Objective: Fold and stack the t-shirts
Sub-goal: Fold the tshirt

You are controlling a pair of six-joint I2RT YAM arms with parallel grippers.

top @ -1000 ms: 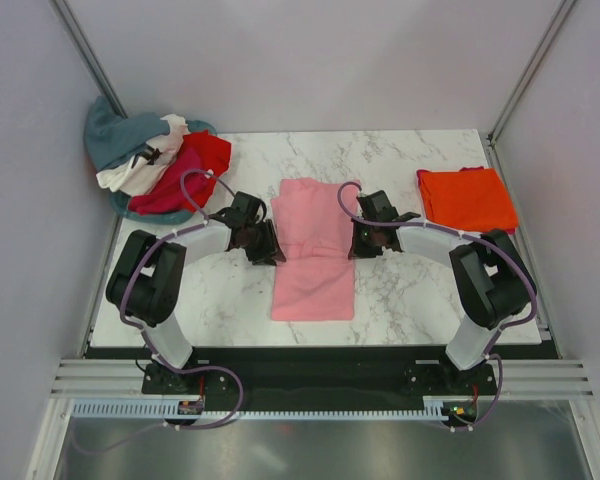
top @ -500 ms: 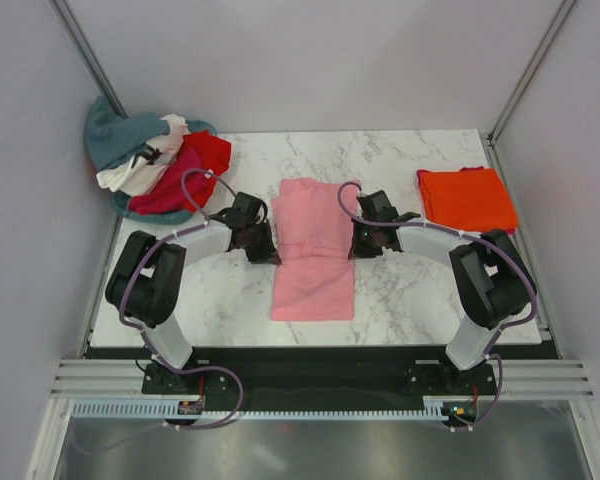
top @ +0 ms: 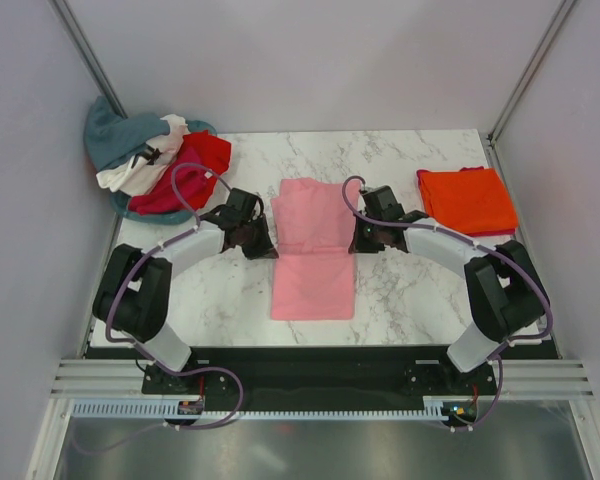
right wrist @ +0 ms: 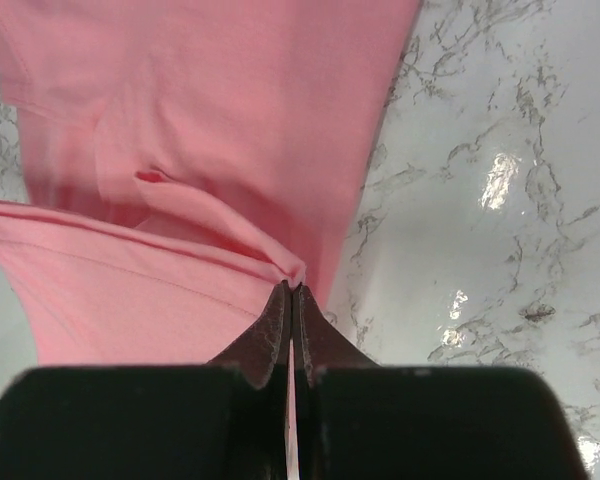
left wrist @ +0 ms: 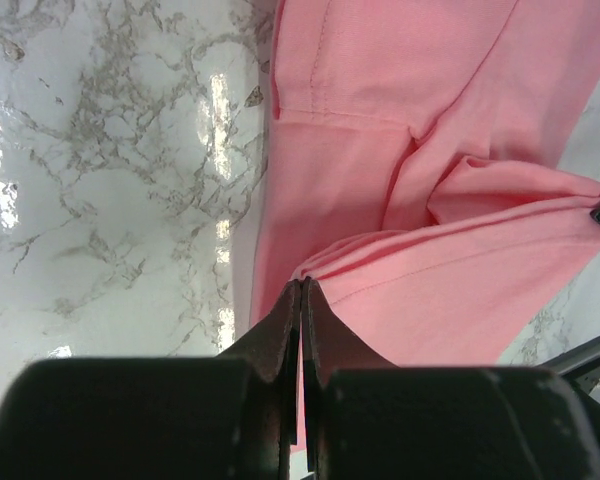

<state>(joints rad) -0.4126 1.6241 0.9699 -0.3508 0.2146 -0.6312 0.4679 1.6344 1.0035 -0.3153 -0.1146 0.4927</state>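
Observation:
The light pink t-shirt [top: 313, 285] lies lengthwise on the middle of the marble table. My left gripper [top: 264, 240] is shut on its left edge, and my right gripper [top: 359, 238] is shut on its right edge. In the left wrist view the shut tips [left wrist: 302, 287] pinch a bunched fold of pink cloth [left wrist: 450, 260]. In the right wrist view the shut tips [right wrist: 292, 290] pinch the same kind of fold [right wrist: 180, 270]. A raised crease runs across the shirt between the two grippers. A folded bright orange shirt [top: 467, 198] lies at the back right.
A loose pile of shirts sits at the back left corner: teal-grey [top: 115, 135], white [top: 130, 172] and red [top: 202, 155], with magenta under them. Grey walls close in the table's left, back and right. Bare marble [top: 210, 290] shows beside the pink shirt.
Both grippers have risen a little, now both pinching the pink shirt's edges. The cross fold has risen with them. The pile and orange shirt are unchanged.

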